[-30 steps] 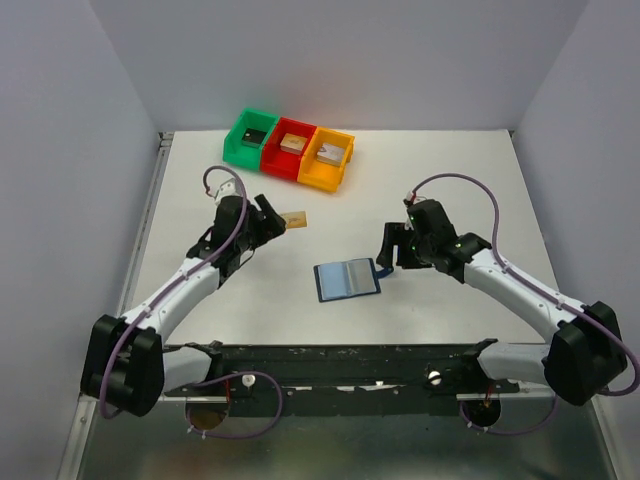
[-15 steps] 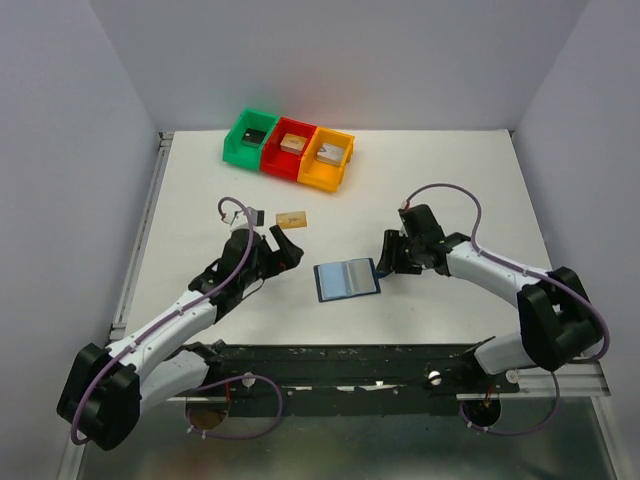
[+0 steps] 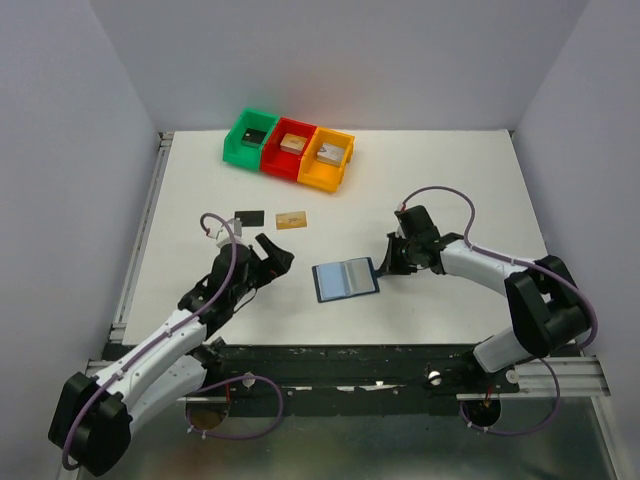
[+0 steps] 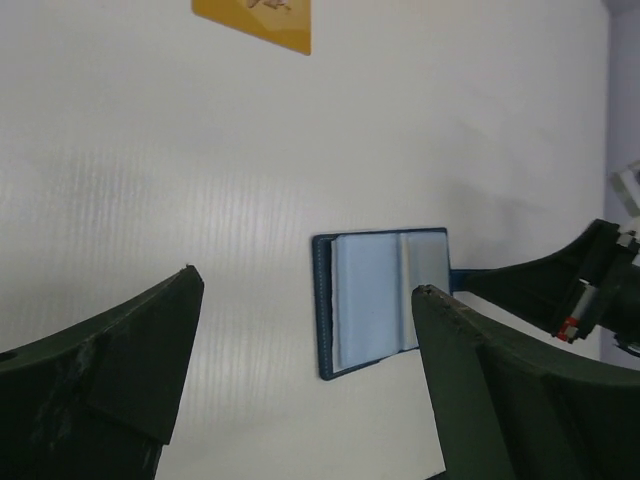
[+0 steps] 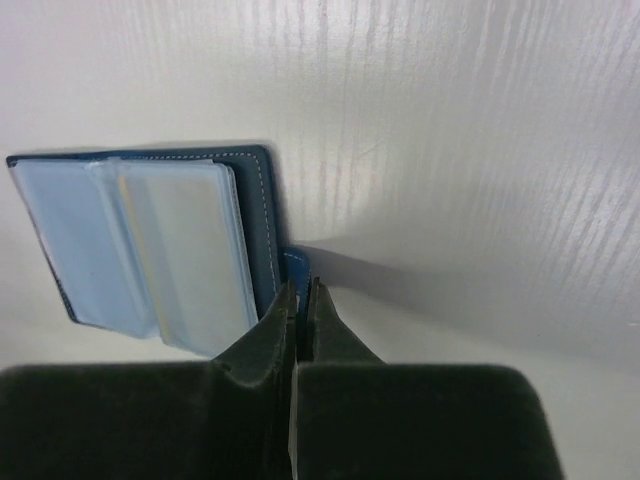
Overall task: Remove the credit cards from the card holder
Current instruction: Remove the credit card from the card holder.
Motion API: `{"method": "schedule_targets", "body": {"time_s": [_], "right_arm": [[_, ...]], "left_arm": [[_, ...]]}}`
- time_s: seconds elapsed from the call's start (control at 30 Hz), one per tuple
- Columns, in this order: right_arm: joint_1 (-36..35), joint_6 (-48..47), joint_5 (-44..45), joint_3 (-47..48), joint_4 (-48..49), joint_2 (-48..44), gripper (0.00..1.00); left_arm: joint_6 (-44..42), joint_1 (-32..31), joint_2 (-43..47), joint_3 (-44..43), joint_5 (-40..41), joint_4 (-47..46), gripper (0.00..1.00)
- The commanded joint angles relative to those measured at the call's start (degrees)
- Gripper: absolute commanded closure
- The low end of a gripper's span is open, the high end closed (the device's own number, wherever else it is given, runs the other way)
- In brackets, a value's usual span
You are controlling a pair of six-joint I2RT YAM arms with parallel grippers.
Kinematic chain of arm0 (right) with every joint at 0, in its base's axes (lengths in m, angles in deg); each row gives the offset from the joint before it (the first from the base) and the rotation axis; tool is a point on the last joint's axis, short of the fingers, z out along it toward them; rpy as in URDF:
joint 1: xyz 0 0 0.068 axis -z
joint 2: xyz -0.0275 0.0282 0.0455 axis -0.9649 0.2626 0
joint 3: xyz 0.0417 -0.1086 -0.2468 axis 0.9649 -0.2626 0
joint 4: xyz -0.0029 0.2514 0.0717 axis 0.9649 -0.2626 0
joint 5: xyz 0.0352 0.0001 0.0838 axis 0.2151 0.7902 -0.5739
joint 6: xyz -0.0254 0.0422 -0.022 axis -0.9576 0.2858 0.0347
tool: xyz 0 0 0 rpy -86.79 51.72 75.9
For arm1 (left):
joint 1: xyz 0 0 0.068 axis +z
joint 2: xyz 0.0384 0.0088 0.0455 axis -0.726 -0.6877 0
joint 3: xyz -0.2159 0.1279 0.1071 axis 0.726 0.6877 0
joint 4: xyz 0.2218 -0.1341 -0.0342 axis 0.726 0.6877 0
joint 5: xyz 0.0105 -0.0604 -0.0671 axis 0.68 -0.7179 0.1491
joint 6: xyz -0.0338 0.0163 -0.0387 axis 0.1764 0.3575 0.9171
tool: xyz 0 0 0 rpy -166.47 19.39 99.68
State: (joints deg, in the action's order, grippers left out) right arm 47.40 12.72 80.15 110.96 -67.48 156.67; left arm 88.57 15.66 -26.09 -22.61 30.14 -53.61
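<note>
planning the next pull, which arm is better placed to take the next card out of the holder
Left. The left pincer is open and empty, facing the card holder; the right pincer is shut on the holder's edge tab.

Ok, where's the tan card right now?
The tan card lies flat on the table, left of centre in the top view, just right of the black card.
</note>
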Motion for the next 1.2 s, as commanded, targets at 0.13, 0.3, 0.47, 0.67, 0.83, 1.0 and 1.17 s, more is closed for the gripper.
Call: {"method": "schedule_targets", "body": {"time_s": [0.13,0.3,0.47,0.67,0.83,1.0,1.17], "right_arm": [[0.22,-4.11,-11.82,-6.56,8.84,-8.46,1.0],[0.22,-5.7,-15.69,-8.06,9.38,-11.45,1.0],[0.22,-6.4,-16.48,-7.97,8.85,-13.3,1.0],[0.22,-7.37,-17.1,-6.48,7.62,-14.53,1.0],[0.3,-6.67,-18.06,-5.86,7.62,-15.23,1.0],[0.13,-6.14,-19.03,-5.69,8.15,-15.67,1.0],[0.22,-6.14,-19.47,-5.34,8.06,-16.11,1.0]], "left_arm": [[-2.35,1.1,7.06,13.6,-17.39,-34.42,0.19],[-9.94,-0.74,-8.93,0.31,-28.04,-24.62,0.25],[-12.66,-5.05,-20.54,-5.93,-31.73,-25.25,0.37],[-17.49,-8.04,-29.6,-14.64,-33.32,-18.57,0.43],[-18.82,-8.92,-36.28,-17.37,-34.11,-16.72,0.46],[-20.92,-10.5,-39.36,-20.79,-33.32,-13.74,0.42],[-21.81,-11.56,-41.38,-22.55,-32.44,-12.41,0.42]]}}
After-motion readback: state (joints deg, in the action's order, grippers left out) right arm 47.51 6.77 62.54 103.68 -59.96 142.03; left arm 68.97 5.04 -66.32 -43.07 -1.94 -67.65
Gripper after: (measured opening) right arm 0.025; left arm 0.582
